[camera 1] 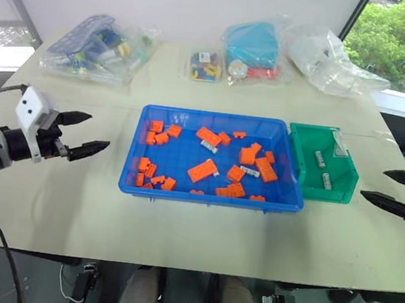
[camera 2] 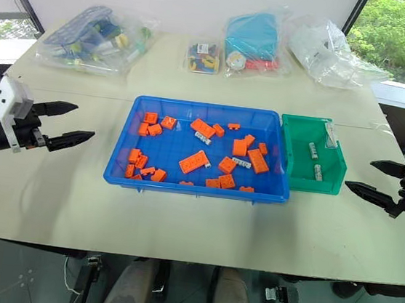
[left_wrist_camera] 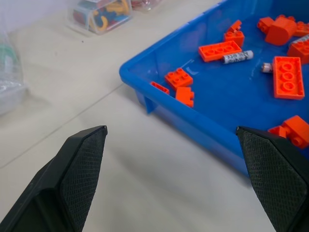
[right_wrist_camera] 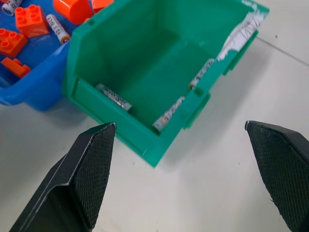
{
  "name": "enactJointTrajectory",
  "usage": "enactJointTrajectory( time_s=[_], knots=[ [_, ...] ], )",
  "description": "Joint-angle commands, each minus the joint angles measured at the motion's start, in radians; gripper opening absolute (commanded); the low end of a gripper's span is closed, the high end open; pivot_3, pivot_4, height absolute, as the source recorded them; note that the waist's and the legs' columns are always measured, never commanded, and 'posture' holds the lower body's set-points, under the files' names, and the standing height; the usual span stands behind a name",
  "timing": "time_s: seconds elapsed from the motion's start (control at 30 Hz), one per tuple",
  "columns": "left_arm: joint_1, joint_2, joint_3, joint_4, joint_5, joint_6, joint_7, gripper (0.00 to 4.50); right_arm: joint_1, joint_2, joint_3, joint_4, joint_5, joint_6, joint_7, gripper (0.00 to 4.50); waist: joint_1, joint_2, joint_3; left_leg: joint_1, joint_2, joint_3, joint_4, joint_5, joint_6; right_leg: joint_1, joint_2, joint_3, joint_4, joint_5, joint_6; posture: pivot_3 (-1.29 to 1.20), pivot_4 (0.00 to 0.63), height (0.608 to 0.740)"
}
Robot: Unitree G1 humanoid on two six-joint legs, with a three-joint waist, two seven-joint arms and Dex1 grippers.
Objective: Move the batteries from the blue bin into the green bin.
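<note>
The blue bin (camera 1: 217, 115) sits mid-table and holds many orange bricks (camera 1: 202, 170) with a few silver batteries among them, one (camera 1: 209, 146) near the centre and one (camera 1: 249, 171) further right. Against its right side stands the green bin (camera 1: 325, 197); three batteries lie in it (right_wrist_camera: 113, 97), (right_wrist_camera: 169, 115), (right_wrist_camera: 202, 73). My left gripper (camera 1: 99, 130) hovers open and empty left of the blue bin. My right gripper (camera 1: 373, 183) hovers open and empty right of the green bin.
Along the table's far edge lie plastic bags of toys (camera 1: 97, 48), a small clear box of coloured pieces (camera 1: 206, 66), a teal pouch in wrap (camera 1: 252, 46) and a crumpled clear bag (camera 1: 326, 59). Bare tabletop lies in front of both bins.
</note>
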Motion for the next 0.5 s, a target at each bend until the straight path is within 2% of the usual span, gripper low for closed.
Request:
enactJointTrajectory(
  time_s=[0.03,0.5],
  knots=[
    [0.002,0.005,0.020,-0.042,-0.002,-0.010,0.013,4.50,-0.042,-0.001,-0.002,0.008,0.001,-0.018,0.001,4.42,0.001,0.000,0.000,0.000,0.000,0.000,0.000,0.000,0.000,0.000,0.000,0.000,0.000,0.000,0.000,0.00,0.150,0.736],
    [0.001,0.023,0.010,-0.058,-0.007,0.022,0.002,4.50,-0.052,0.009,0.007,0.018,-0.016,-0.023,-0.010,4.42,0.001,0.000,0.000,0.000,0.000,0.002,0.000,0.000,0.000,0.000,0.000,0.000,0.000,0.000,0.000,0.00,0.150,0.736]
  ],
)
